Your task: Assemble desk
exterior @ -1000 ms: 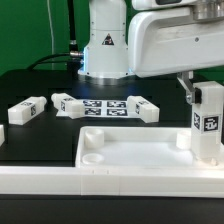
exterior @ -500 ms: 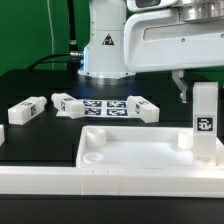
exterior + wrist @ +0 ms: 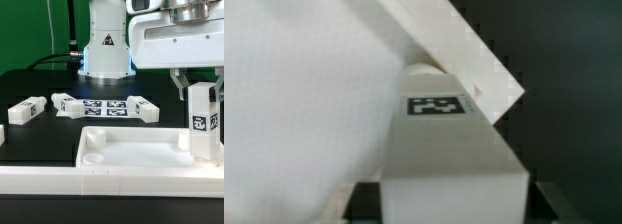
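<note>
The desk slab (image 3: 130,150) lies flat in front, rim up, with round sockets at its corners. One white leg (image 3: 204,135) stands upright at the slab's corner on the exterior view's right, its tag facing the camera. My gripper (image 3: 202,92) is shut on this leg's top end. In the wrist view the leg (image 3: 446,160) fills the gap between my dark fingers (image 3: 367,205), with the slab (image 3: 295,100) below it. Three loose legs lie behind the slab: one (image 3: 27,108) on the left, one (image 3: 72,104) and one (image 3: 140,108) by the marker board.
The marker board (image 3: 105,107) lies flat at the back between two loose legs. A long low white rail (image 3: 60,185) runs along the front of the slab. The robot base (image 3: 105,45) stands behind. A white piece (image 3: 3,133) shows at the left edge.
My hand has shifted toward the exterior view's left and turned a good way with the leg in it. The leg stays upright at the same corner. The loose legs have not moved.
</note>
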